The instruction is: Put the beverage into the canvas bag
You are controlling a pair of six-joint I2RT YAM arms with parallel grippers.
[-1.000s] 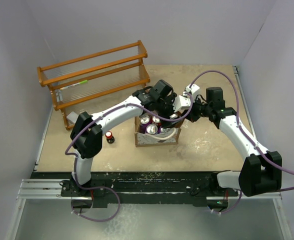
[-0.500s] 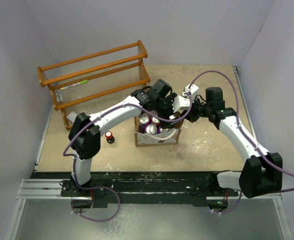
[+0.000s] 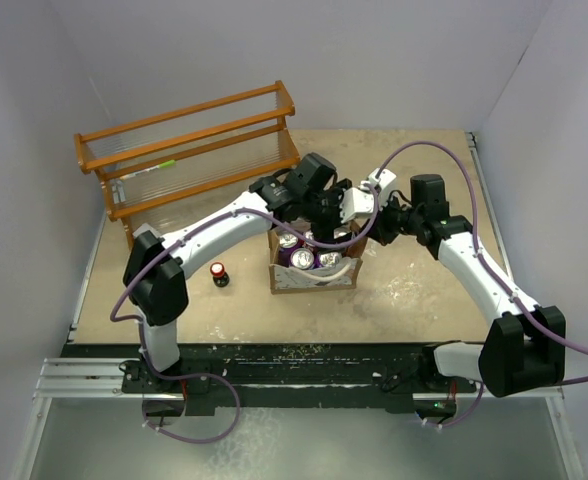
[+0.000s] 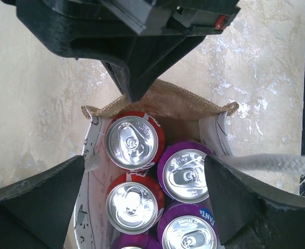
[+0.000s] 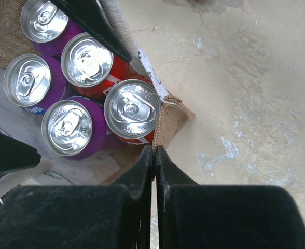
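Note:
The tan canvas bag stands mid-table with several red and purple cans inside. My left gripper hovers just above its far end, open and empty. In the left wrist view its gripper straddles the cans, among them a red can and a purple can. My right gripper is shut on the bag's far right rim. In the right wrist view the gripper pinches the burlap edge beside a red can. One small dark bottle with a red cap stands on the table left of the bag.
A wooden two-tier rack stands at the back left. White walls close in the table on three sides. A white rope handle drapes over the bag's near side. The right gripper's body hangs close above the bag's far end.
My left arm has swung its elbow to the left and its gripper has drawn slightly back and up from the bag. The right gripper keeps its hold on the bag's rim.

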